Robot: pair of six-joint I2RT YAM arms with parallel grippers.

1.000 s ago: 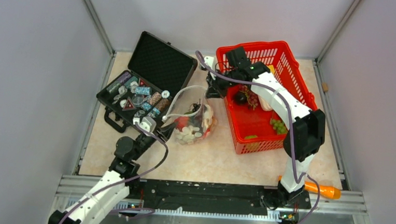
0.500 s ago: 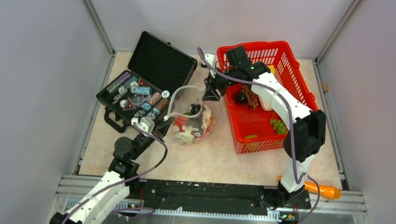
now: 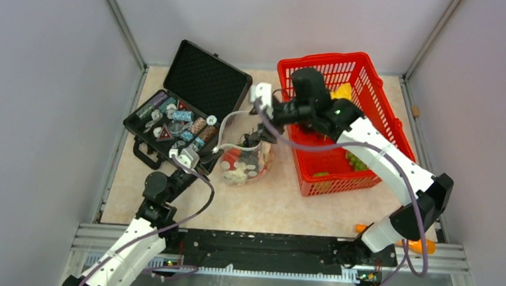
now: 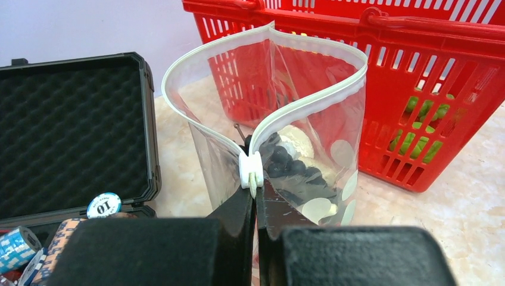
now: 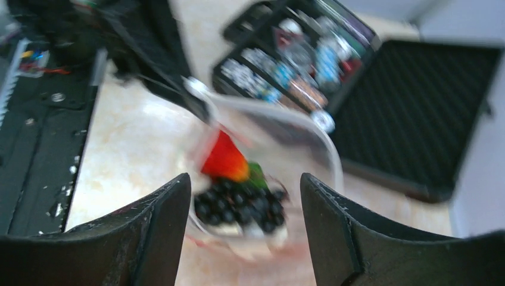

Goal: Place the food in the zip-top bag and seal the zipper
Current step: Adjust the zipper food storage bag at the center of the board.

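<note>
Clear crinkly plastic is filling my left wrist feed: the clear zip-top bag (image 4: 309,137) is standing upright on the beige table (image 3: 266,203), with its mouth gaping wide. It is sitting between the open black hard case (image 3: 208,80) on the left and the red mesh basket (image 3: 367,77) on the right, near both. My left claw (image 4: 255,196) is pinching fully closed on the whitish press-seal zipper strip (image 4: 309,104) at the near end of the mouth, where the two sides of the strip are meeting at a small white tab.

My right claw (image 5: 241,187) is hanging just above the bag's mouth with its jaws spread wide and gripping nothing. Through the gap between them I am seeing the dark toy grapes (image 5: 238,205) lying inside the bag, with a red toy fruit (image 5: 223,161) against them; that view is blurring. Pale round toy pieces (image 3: 238,175) are sitting lower in the bag.

Green toy grapes (image 4: 417,113) are lying in the basket. An orange object is lying at the table's near right edge, by the right arm's base.
</note>
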